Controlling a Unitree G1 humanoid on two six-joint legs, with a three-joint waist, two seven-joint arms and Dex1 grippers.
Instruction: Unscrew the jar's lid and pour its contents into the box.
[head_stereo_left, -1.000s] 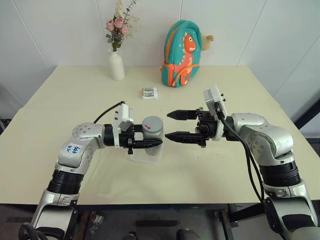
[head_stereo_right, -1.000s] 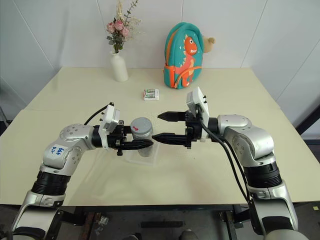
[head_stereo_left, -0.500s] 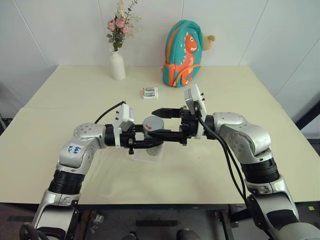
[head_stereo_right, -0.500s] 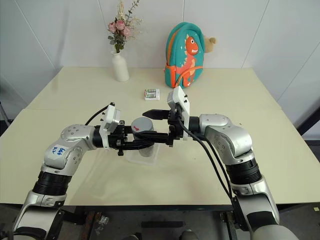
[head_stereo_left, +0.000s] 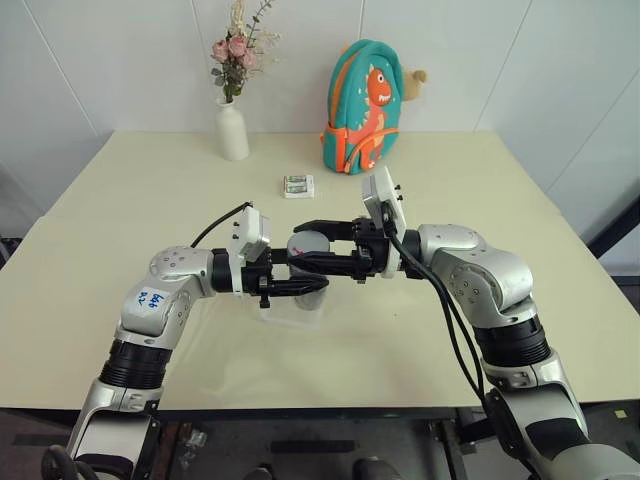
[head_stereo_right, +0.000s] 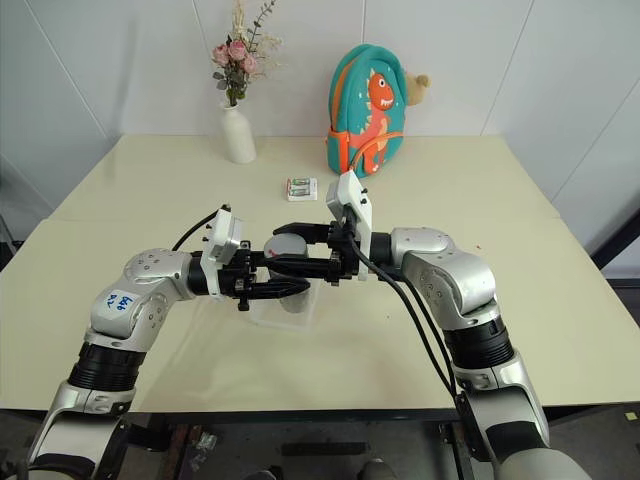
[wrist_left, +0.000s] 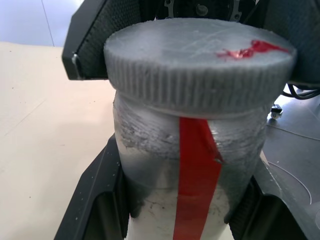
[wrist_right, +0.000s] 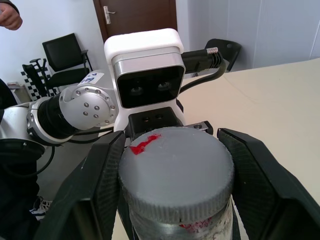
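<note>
The silvery jar (wrist_left: 165, 150) with a red label stripe stands upright above the clear box (head_stereo_left: 290, 318) near the middle of the table. My left gripper (head_stereo_left: 300, 280) reaches in from the left, shut on the jar's body below the cap. The grey ribbed lid (wrist_right: 175, 170), with a small red mark on top, sits on the jar. My right gripper (head_stereo_left: 316, 247) comes in from the right, level, and its black fingers (wrist_right: 95, 185) press the lid on both sides. The contents are hidden inside the jar.
A white vase with flowers (head_stereo_left: 232, 130) and a teal dinosaur backpack (head_stereo_left: 365, 105) stand at the table's far edge. A small white-and-green packet (head_stereo_left: 298, 185) lies behind the jar. A person's hand (wrist_right: 7, 15) shows in the right wrist view.
My right gripper has moved left from beside the jar to the lid, and its wide-open fingers have closed on it. The left arm and jar have stayed in place.
</note>
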